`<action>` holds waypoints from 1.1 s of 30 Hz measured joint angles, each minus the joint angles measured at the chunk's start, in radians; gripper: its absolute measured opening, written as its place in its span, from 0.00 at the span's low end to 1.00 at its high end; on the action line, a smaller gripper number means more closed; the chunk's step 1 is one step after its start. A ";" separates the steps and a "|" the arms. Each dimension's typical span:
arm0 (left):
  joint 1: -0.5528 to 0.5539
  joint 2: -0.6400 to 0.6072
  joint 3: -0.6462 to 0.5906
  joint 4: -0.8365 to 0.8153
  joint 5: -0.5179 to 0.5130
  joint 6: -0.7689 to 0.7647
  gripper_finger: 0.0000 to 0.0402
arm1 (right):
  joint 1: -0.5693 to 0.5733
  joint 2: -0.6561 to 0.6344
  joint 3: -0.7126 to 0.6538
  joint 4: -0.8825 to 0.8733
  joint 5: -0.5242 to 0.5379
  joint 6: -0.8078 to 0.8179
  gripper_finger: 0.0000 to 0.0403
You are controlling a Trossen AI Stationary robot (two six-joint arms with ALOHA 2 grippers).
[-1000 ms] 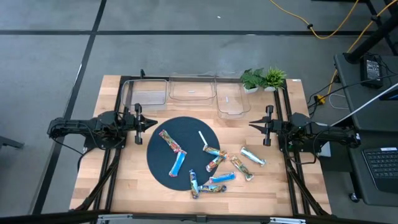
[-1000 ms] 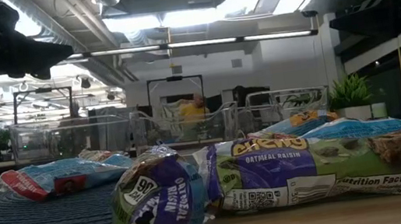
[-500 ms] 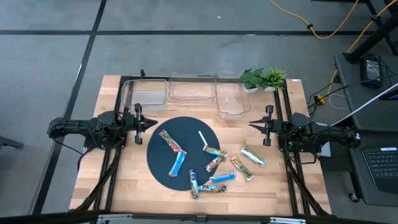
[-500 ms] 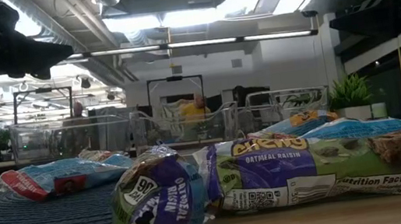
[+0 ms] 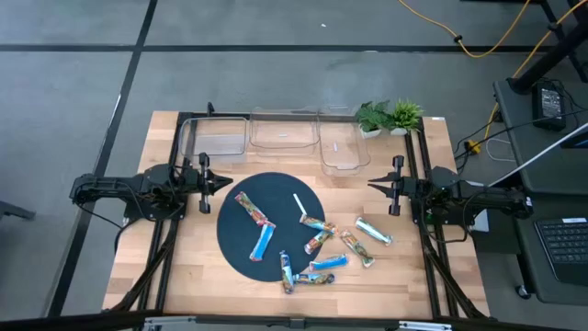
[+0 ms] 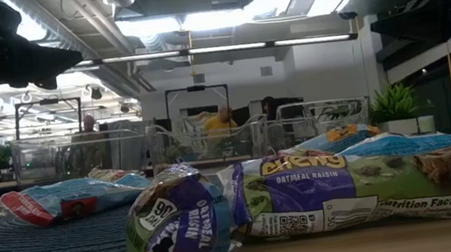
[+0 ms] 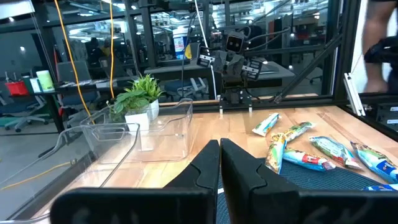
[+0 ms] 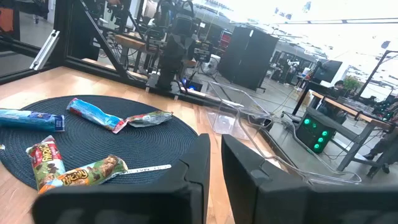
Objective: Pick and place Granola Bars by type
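Several granola bars lie flat on the table. A red multicolour one point(image 5: 254, 210) and a blue one point(image 5: 263, 241) rest on the dark round mat point(image 5: 241, 230). Others are scattered at the mat's right and near edge point(image 5: 317, 241) point(image 5: 374, 231) point(image 5: 322, 264). A thin white strip point(image 5: 299, 204) lies on the mat. In the low view a purple and green bar point(image 6: 179, 234) is closest. My left gripper point(image 5: 225, 182) point(image 7: 219, 155) waits shut at the table's left side, level, pointing right. My right gripper point(image 5: 372, 185) point(image 8: 216, 158) waits slightly open at the right side, pointing left. Neither is near a bar.
Three clear plastic bins point(image 5: 220, 138) point(image 5: 283, 131) point(image 5: 343, 147) stand in a row along the table's far edge. Two small potted plants point(image 5: 389, 117) sit at the far right corner. Black frame rails run along both sides. People show in the room beyond.
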 joint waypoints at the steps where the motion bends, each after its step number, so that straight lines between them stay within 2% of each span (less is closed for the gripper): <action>1: 0.000 0.000 0.000 0.000 0.000 0.000 0.03 | 0.000 0.000 0.000 0.000 0.000 0.000 0.11; 29: 0.000 0.000 0.000 0.000 0.000 0.000 0.02 | -0.001 0.000 0.000 0.000 0.000 -0.001 0.11; 33: 0.000 0.000 0.000 0.000 0.000 0.000 0.02 | -0.001 0.000 0.000 0.000 0.000 -0.131 0.11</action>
